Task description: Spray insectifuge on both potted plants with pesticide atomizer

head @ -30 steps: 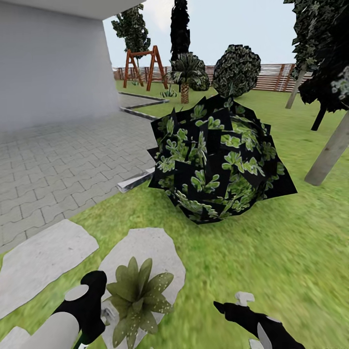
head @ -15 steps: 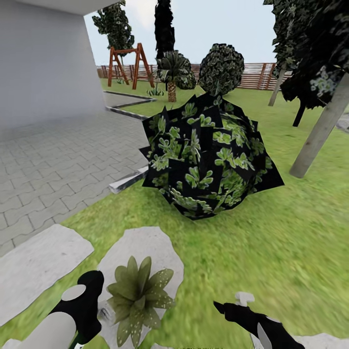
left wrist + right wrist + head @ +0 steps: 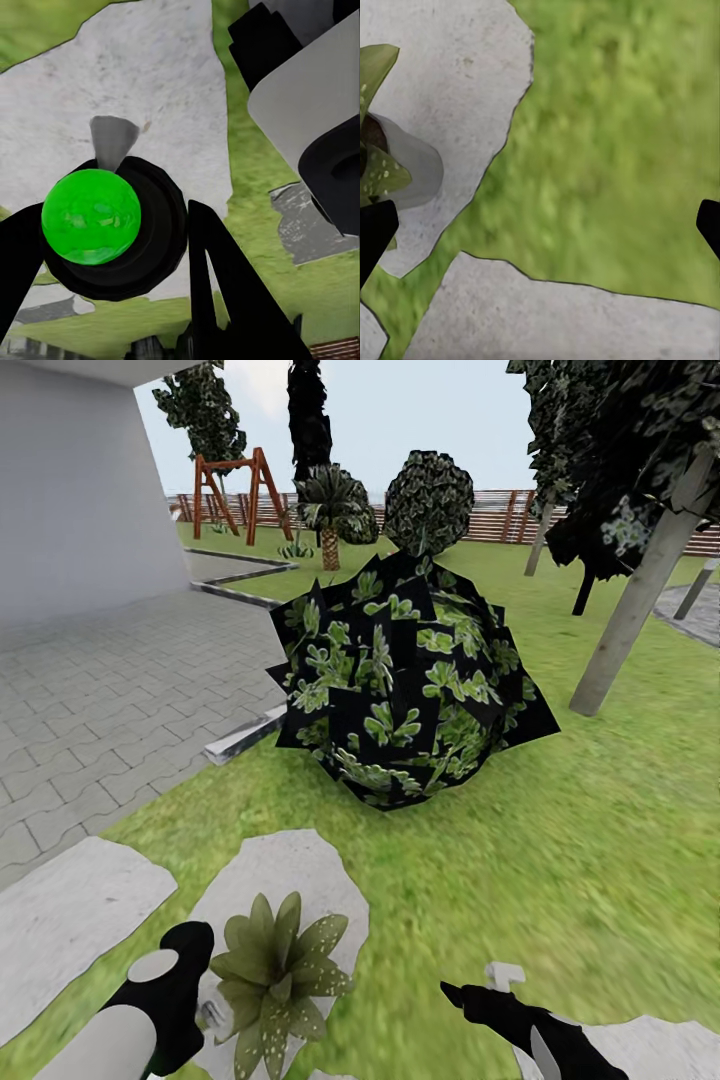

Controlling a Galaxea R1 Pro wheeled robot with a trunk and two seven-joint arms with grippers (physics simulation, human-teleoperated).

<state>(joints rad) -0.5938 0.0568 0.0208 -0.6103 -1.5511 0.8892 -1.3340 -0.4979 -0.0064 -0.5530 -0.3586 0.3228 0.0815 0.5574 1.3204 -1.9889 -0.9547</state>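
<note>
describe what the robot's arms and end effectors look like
Both arms wear smooth light-grey shells with glossy black joints. In the head view the left arm ends in a rounded black wrist with a grey oval patch; the right end effector is black and tapers forward. The left end effector has black, wedge-shaped fingers.

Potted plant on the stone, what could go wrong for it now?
1. The left arm sits right beside the potted plant on its stepping stone; a careless swing could knock the leaves.
2. The sprayer in the left gripper is off to the side of the stone's plant, so spray could miss the plant.
3. How firmly that sprayer is gripped is unclear, so it might drop.
</note>
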